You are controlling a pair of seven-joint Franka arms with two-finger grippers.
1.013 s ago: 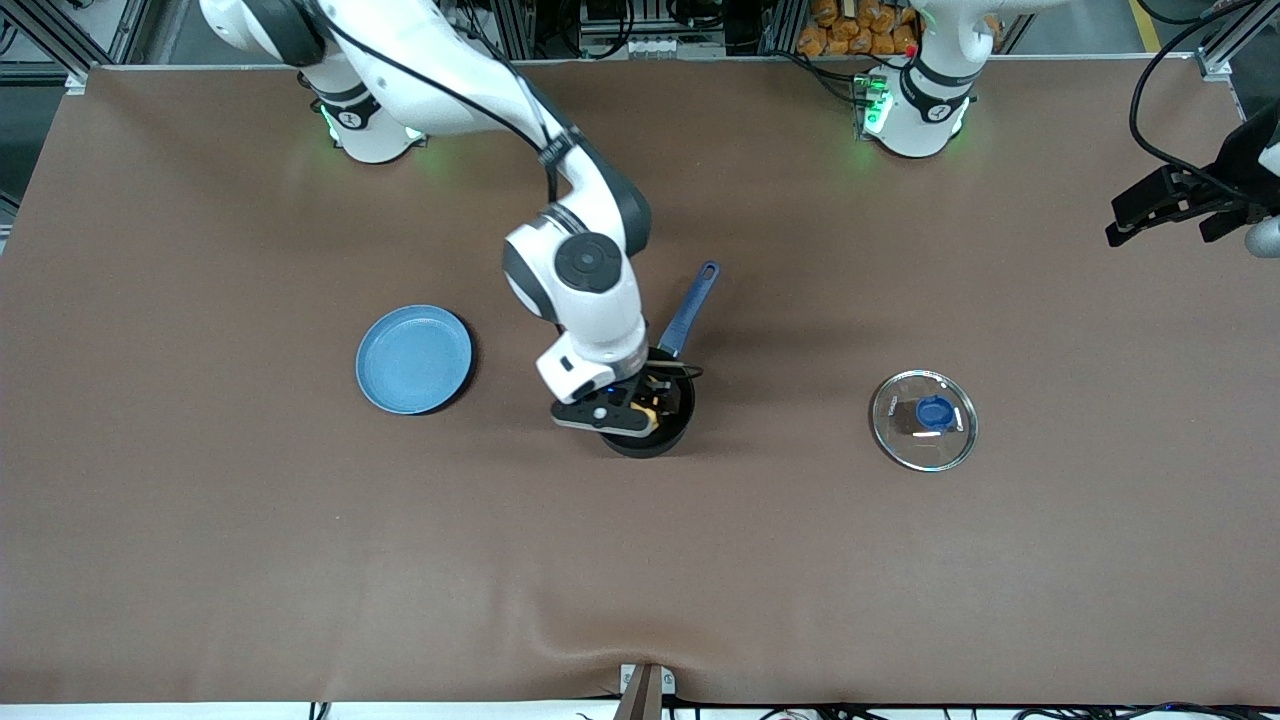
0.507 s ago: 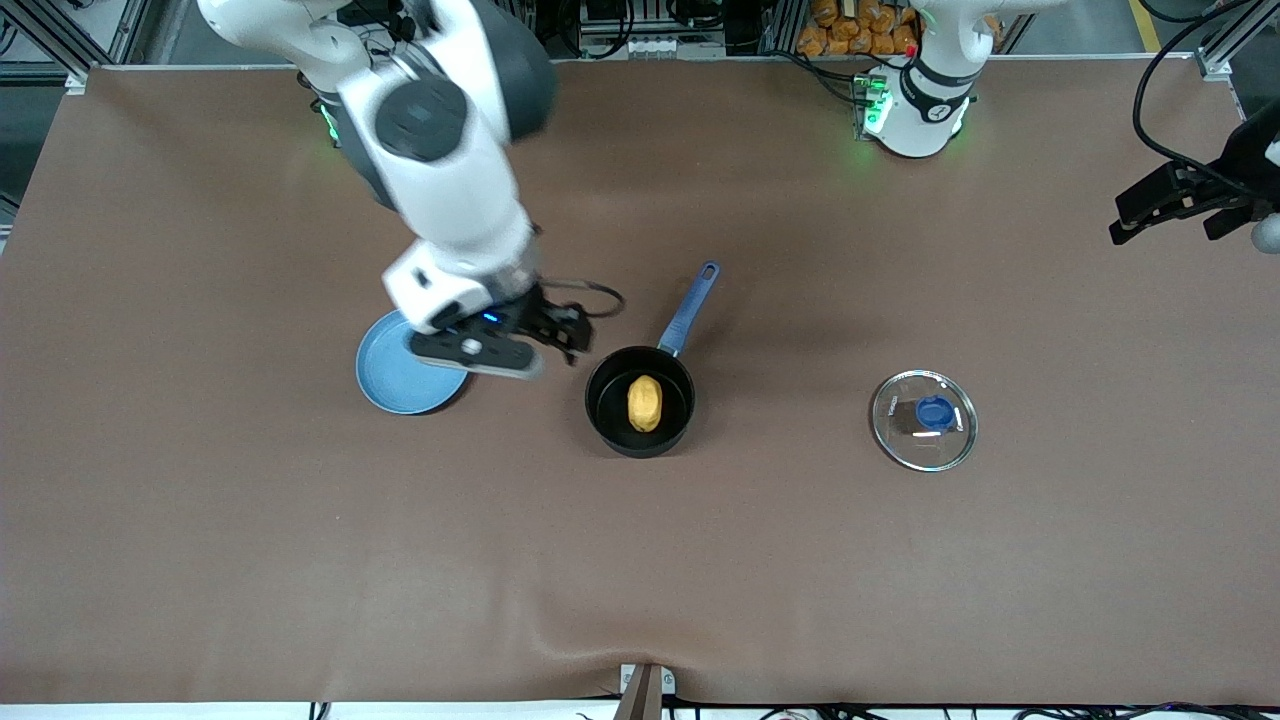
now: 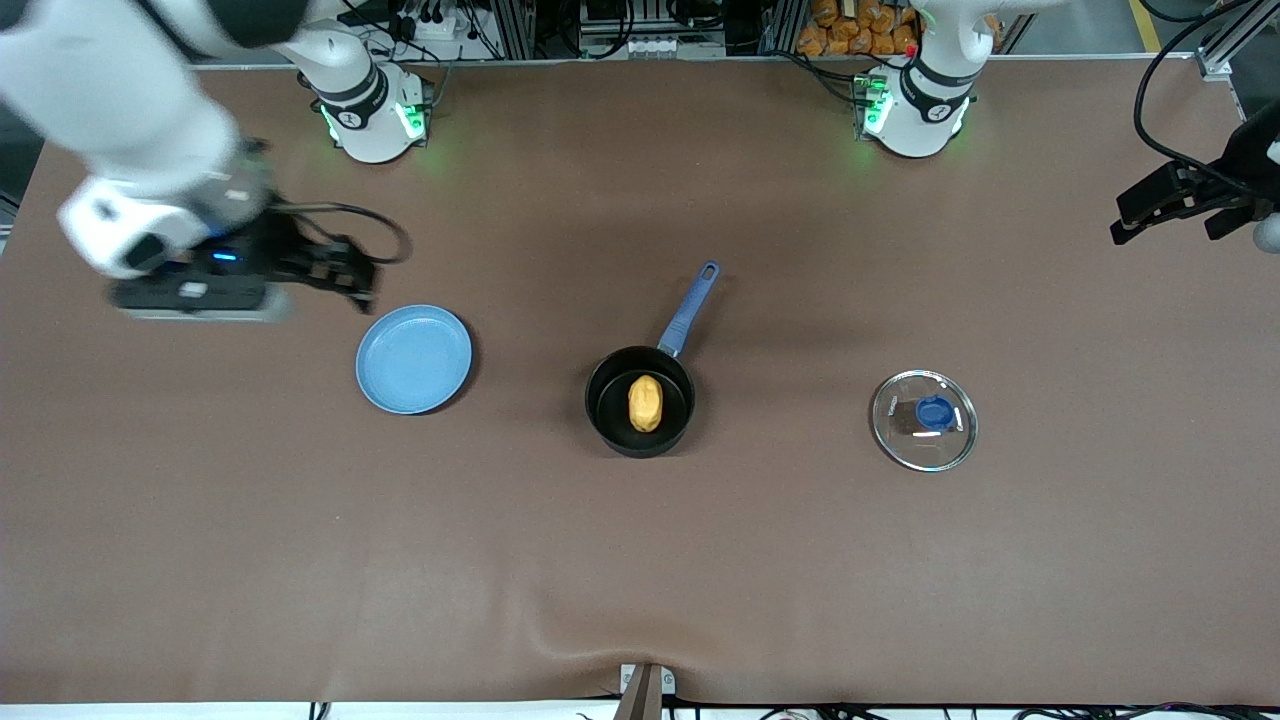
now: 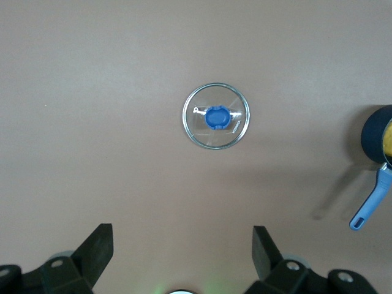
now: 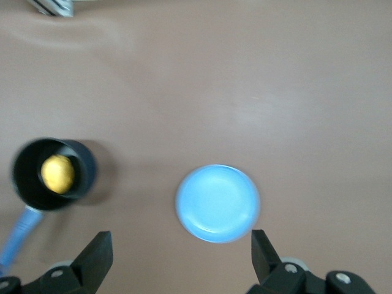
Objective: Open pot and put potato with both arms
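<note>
Both arms (image 3: 120, 110) are big, white and round, with black bands, green lights at the bases (image 3: 370, 115), black fingers (image 4: 98, 251) and black cables.

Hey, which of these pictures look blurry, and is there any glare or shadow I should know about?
Front view: the right gripper and its arm are smeared by motion blur over the table near the plate; the pot, potato and lid are sharp, and the lid shows white glints. Right wrist view: slightly soft throughout. Left wrist view: sharp, with a soft shadow beside the pot's handle.
</note>
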